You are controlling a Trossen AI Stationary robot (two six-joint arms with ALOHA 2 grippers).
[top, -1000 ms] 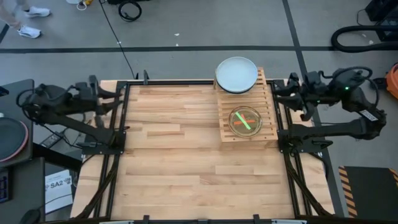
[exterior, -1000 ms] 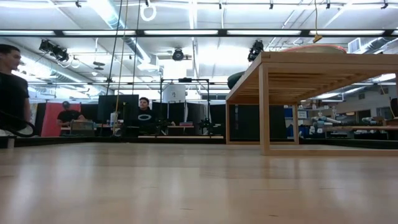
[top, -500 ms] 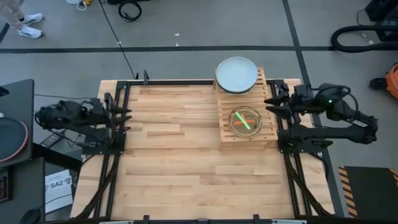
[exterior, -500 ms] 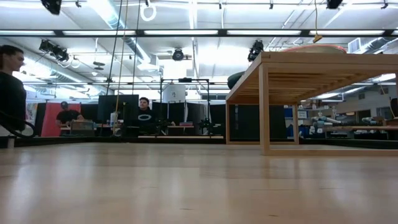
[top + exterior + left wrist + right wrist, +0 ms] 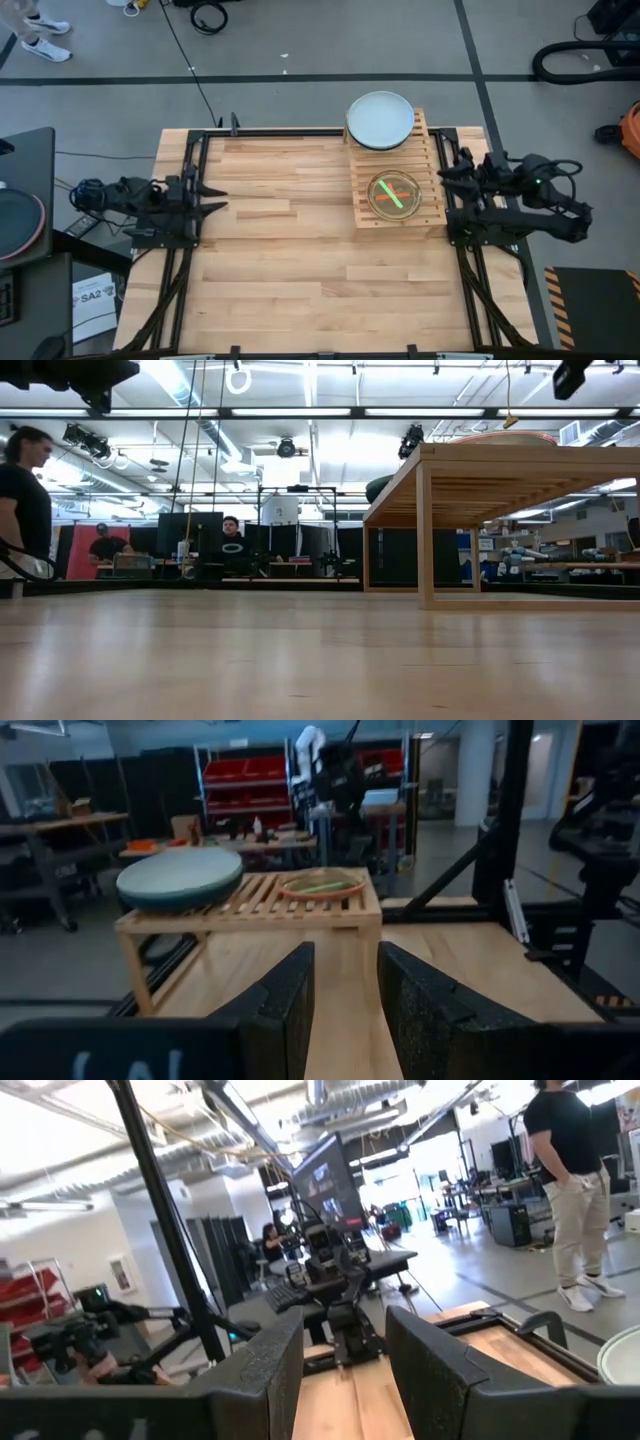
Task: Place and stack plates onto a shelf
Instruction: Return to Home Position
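Note:
The shelf [image 5: 398,170] of pale wooden slats stands on its legs at the table's far right; the low view shows it from the side [image 5: 500,470]. A large pale grey plate [image 5: 380,120] lies on its far end, overhanging the edge; it also shows in the left wrist view [image 5: 180,880]. A small translucent plate [image 5: 394,194], with crossed orange and green strips, lies on its near end [image 5: 322,882]. My left gripper [image 5: 208,198] hangs open at the table's left edge [image 5: 345,990]. My right gripper [image 5: 447,176] hangs open at the right edge, beside the shelf [image 5: 345,1365].
The wood-plank tabletop [image 5: 280,260] stretches left of and nearer than the shelf. Black frame rails [image 5: 190,240] run along both side edges. People show in the room beyond: one at the left of the low view [image 5: 22,510], one standing in the right wrist view [image 5: 572,1190].
Both arms have swung toward the table's near edge and drawn in along their side rails. My left gripper now reaches over the left edge, my right gripper sits level with the shelf's middle. Both have come into the top of the low view. The plates have kept still.

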